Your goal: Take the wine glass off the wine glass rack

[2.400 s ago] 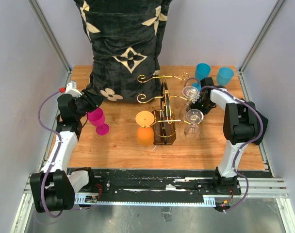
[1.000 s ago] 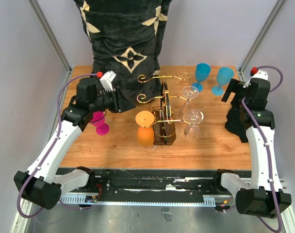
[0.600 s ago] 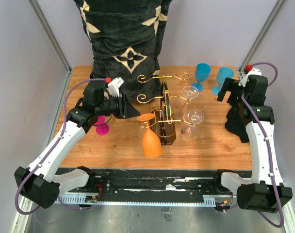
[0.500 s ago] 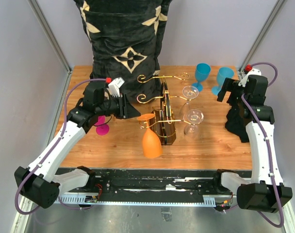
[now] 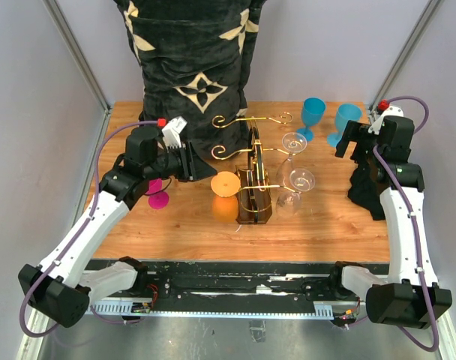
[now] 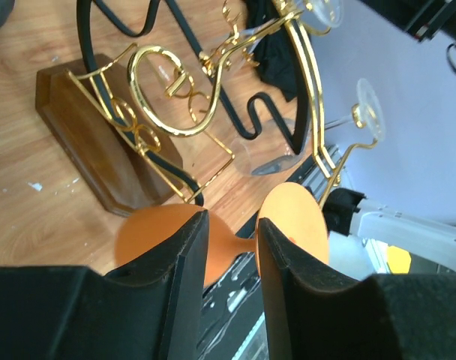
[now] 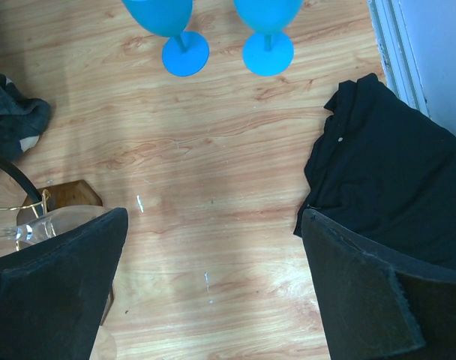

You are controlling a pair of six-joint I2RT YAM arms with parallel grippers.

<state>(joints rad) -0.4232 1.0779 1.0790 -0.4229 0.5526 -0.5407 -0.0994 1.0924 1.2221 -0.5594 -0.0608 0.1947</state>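
Left gripper [image 5: 208, 171] sits part-open just beside the orange wine glass [image 5: 224, 184] — gripping nothing. The glass hangs upside down on the wine glass rack [image 5: 255, 201], mid surface [image 5: 175, 225]. Right gripper [image 7: 213, 221] gapes wide, empty.

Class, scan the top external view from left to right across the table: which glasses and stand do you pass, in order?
magenta glass → orange wine glass → wooden body of the wine glass rack → clear wine glasses → right-hand blue glass
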